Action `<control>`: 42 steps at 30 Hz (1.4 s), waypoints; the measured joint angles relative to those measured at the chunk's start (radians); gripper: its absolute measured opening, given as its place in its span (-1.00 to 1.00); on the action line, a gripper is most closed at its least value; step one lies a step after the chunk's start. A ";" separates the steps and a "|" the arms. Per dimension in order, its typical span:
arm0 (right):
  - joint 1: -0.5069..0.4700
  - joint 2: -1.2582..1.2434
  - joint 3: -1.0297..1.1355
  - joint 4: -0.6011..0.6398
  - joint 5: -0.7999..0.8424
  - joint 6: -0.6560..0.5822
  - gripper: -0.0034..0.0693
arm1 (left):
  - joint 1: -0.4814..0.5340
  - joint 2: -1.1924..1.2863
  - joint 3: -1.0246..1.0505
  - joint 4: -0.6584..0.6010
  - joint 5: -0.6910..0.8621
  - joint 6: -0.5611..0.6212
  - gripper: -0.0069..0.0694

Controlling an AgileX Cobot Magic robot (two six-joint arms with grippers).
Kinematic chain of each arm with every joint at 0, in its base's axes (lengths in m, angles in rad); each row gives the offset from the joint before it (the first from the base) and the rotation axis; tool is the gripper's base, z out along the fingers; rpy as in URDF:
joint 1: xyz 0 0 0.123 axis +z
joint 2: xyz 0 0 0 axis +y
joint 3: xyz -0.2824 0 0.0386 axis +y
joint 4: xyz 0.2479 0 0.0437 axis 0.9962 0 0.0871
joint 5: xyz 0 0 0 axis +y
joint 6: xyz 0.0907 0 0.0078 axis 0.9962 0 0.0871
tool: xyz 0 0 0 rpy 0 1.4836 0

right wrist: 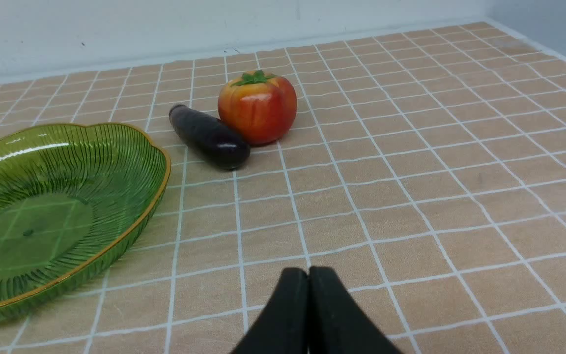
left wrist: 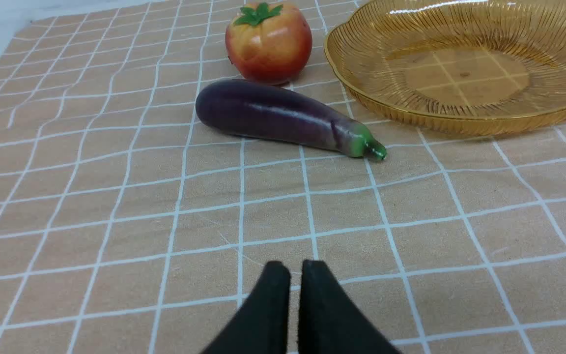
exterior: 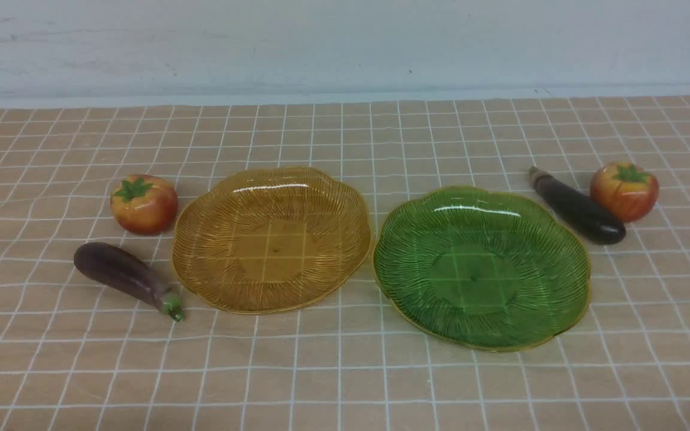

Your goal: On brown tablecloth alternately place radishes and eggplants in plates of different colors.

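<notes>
1. The left gripper [left wrist: 295,269] is clenched over the brown tablecloth [exterior: 345,371]. Its two black fingers are pressed almost together, with nothing between them.
2. Ahead of it, well clear of the fingertips, the purple eggplant [left wrist: 283,117] lies on its side on the cloth. Its green stem tip points toward the amber plate [left wrist: 450,123].
3. Farther from the gripper, close behind that eggplant, the left radish [left wrist: 269,42] stands upright with its leaf top up.
4. The amber plate sits ahead of the left gripper and off toward the robot's right, with the cloth's grid showing through its floor.
5. The right gripper [right wrist: 307,273] is also clenched, its fingers meeting and gripping nothing.
6. Ahead of it the near-black eggplant [right wrist: 209,136] lies on the cloth with its rounded end nearer the gripper. The right radish [right wrist: 257,105] stands upright just beside it, on the robot's right. Whether the two touch cannot be told.
7. The green plate [right wrist: 116,162] rests ahead of the right gripper and toward the robot's left. Its rim comes close to the amber plate's.
</notes>
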 joint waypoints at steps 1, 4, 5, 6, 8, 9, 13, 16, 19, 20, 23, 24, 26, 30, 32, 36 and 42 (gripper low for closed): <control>0.000 0.000 0.000 0.000 0.000 0.000 -0.94 | 0.000 0.000 0.000 0.000 0.000 0.000 -0.76; 0.000 0.000 0.000 0.000 0.000 0.000 -0.94 | 0.000 0.000 0.000 0.000 0.000 0.000 -0.76; 0.000 0.000 0.000 0.000 0.000 0.000 -0.94 | 0.000 0.000 0.000 0.000 0.000 0.000 -0.76; 0.000 0.000 0.000 0.000 0.000 0.000 -0.94 | 0.000 0.000 0.000 0.000 0.000 0.000 -0.76; 0.000 0.000 0.000 0.000 0.000 0.000 -0.94 | 0.000 0.000 0.000 0.000 0.000 0.000 -0.76; 0.000 0.000 0.000 0.000 0.000 0.000 -0.94 | 0.000 0.000 0.000 0.000 0.000 0.000 -0.76; 0.000 0.000 0.000 0.000 0.000 0.000 -0.94 | 0.000 0.000 0.000 0.000 0.000 0.000 -0.76; 0.000 0.000 0.000 0.000 0.000 0.000 -0.94 | 0.000 0.000 0.000 0.000 0.000 0.000 -0.76; 0.000 0.000 0.000 0.000 0.000 0.001 -0.94 | 0.000 0.000 0.000 0.000 0.000 0.000 -0.76; 0.000 0.000 0.000 0.000 0.000 0.001 -0.94 | 0.000 0.000 0.000 0.000 0.000 0.000 -0.76; 0.000 0.000 0.000 0.000 0.000 0.001 -0.94 | 0.000 0.000 0.000 -0.037 -0.005 -0.009 -0.76; 0.000 0.000 0.000 0.000 0.000 0.001 -0.94 | 0.000 0.000 0.001 -0.070 -0.017 -0.020 -0.76; 0.000 0.000 0.000 0.000 0.000 0.001 -0.94 | 0.000 0.000 0.001 -0.184 -0.064 -0.062 -0.76; 0.000 0.000 0.000 0.000 0.000 0.001 -0.94 | 0.000 0.000 0.001 -0.387 -0.162 -0.094 -0.76; 0.000 0.000 0.000 0.000 0.000 0.001 -0.94 | 0.000 0.000 0.001 -0.473 -0.213 -0.096 -0.76; 0.000 0.000 0.000 0.000 -0.001 0.001 -0.94 | 0.000 0.000 0.001 -0.697 -0.392 -0.102 -0.76; 0.000 0.000 0.003 0.090 -0.050 0.047 -0.94 | 0.000 0.000 -0.127 -0.806 -0.524 -0.065 -0.77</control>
